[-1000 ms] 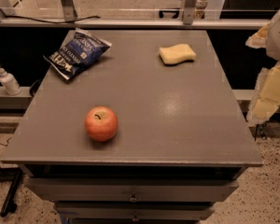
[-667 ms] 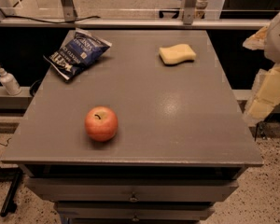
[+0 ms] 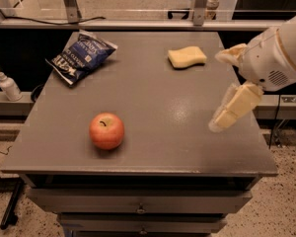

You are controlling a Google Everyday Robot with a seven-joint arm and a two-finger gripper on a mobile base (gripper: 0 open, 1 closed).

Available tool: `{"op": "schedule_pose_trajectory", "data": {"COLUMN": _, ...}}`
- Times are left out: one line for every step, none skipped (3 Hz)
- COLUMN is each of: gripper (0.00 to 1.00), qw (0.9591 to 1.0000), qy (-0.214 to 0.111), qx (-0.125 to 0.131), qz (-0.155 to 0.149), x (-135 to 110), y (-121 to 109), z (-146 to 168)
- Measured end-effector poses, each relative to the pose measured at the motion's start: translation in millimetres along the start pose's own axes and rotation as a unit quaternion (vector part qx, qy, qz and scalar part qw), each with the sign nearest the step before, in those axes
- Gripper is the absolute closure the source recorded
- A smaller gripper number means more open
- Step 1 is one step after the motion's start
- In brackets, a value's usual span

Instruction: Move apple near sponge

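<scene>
In the camera view, the task looks barely begun. The apple [image 3: 106,131] sits upright, stem up, on the grey table [image 3: 153,90] near its front edge and left of centre. The sponge [image 3: 187,57] lies well apart from it, toward the back right of the tabletop. The open stretch of table between them is what the apple has to cross, so the reach, the grasp, the carry and the release all appear to be left to do.

The gripper [image 3: 218,91] hangs over the right side of the table, in front of the sponge and well to the right of the apple. Its two cream fingers [image 3: 235,108] are spread wide apart, one upper and one lower. Nothing is between them, and they touch neither the apple nor the sponge.

A blue chip bag [image 3: 82,56] lies at the back left, off the likely path.
</scene>
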State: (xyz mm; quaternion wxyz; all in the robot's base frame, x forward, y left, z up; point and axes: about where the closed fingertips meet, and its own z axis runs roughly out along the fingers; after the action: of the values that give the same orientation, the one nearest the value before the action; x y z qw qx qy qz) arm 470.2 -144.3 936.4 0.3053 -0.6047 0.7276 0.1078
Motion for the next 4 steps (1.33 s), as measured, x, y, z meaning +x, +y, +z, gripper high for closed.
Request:
{"op": "schedule_pose_trajectory", "data": {"gripper": 0.00, "qw": 0.9964, "qy": -0.082, "qx": -0.023, "qz": -0.004, "x": -37, "y": 18, "z": 35}}
{"op": "schedule_pose_trajectory", "data": {"gripper": 0.00, "qw": 0.9879, "qy": -0.148, "qx": -0.047, "qz": -0.002, "x": -77, "y": 54, "z": 63}}
{"op": "schedule_pose_trajectory", "data": {"gripper": 0.00, "qw": 0.9883, "qy": -0.146, "qx": -0.043, "qz": -0.006, "x": -75, "y": 58, "z": 59}}
{"op": "schedule_pose_trajectory", "data": {"gripper": 0.00, "qw": 0.9864, "qy": -0.161, "qx": -0.036, "qz": 0.003, "x": -79, "y": 65, "z": 74}}
